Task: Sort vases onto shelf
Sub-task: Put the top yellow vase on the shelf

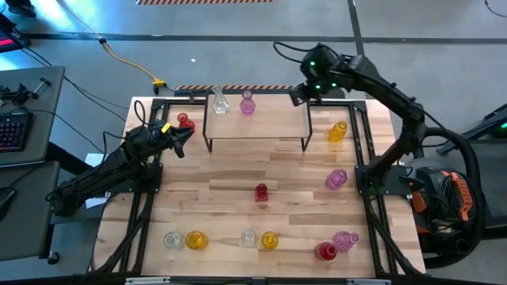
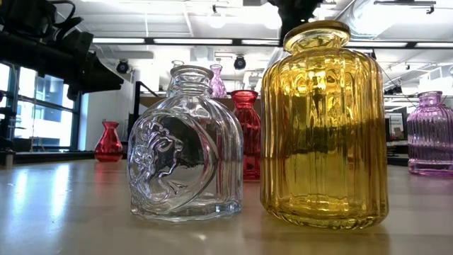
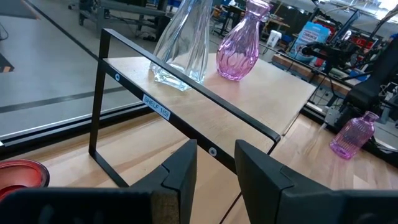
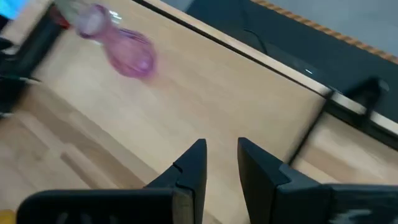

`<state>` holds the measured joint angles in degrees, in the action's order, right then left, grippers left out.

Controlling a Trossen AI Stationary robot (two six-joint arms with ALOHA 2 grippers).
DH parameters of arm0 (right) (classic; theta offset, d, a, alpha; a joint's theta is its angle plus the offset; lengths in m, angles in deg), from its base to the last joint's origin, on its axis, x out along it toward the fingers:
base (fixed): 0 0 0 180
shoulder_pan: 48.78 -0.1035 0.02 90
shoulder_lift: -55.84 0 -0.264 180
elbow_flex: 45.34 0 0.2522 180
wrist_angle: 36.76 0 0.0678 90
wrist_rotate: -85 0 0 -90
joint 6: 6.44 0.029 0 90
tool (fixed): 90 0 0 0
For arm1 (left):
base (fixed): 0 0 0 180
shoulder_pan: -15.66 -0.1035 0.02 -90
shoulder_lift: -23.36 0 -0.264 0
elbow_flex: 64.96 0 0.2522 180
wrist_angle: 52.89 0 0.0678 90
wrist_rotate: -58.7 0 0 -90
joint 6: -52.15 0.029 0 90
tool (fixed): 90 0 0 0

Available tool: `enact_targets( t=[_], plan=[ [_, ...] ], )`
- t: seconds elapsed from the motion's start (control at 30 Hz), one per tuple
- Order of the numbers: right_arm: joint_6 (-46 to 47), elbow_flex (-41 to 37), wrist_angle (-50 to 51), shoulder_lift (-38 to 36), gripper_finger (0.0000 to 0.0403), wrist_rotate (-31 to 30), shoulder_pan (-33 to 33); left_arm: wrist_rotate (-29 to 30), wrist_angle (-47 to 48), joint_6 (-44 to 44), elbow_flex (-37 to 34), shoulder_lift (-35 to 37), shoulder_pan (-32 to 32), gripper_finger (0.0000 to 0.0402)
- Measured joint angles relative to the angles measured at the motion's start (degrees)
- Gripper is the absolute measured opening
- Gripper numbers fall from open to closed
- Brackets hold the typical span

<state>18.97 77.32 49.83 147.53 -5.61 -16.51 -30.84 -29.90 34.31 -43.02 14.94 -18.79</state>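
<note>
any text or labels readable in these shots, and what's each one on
"SHELF 1(?)": a small blue-and-white sticker on the black front rail of the shelf, seen in the left wrist view; "SHELF" reads, but the characters after it are too small to be sure of.
Coloured boxes and signs in the room behind the shelf: too blurred to read.
The vases: no lettering visible in any view.
</note>
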Motion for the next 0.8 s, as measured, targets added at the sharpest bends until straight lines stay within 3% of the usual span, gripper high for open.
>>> enact_targets(
  t=[0.17, 0.5, 0.8],
  plan=[
    [1.1, -7.0, 1.2, -5.9, 0.0071, -0.5, 1.6, 0.0, 0.0, 0.0, 0.0, 0.0, 0.0, 0.0101],
    [10.5, -38.0, -10.6, -26.6, 0.0071, 0.8, 7.4, 0.0, 0.0, 0.0, 0.0, 0.0, 0.0, 0.0101],
    [13.8, -50.1, -11.3, -33.8, 0.0072, -0.4, 13.7, 0.0, 0.0, 0.0, 0.0, 0.0, 0.0, 0.0101]
  ],
)
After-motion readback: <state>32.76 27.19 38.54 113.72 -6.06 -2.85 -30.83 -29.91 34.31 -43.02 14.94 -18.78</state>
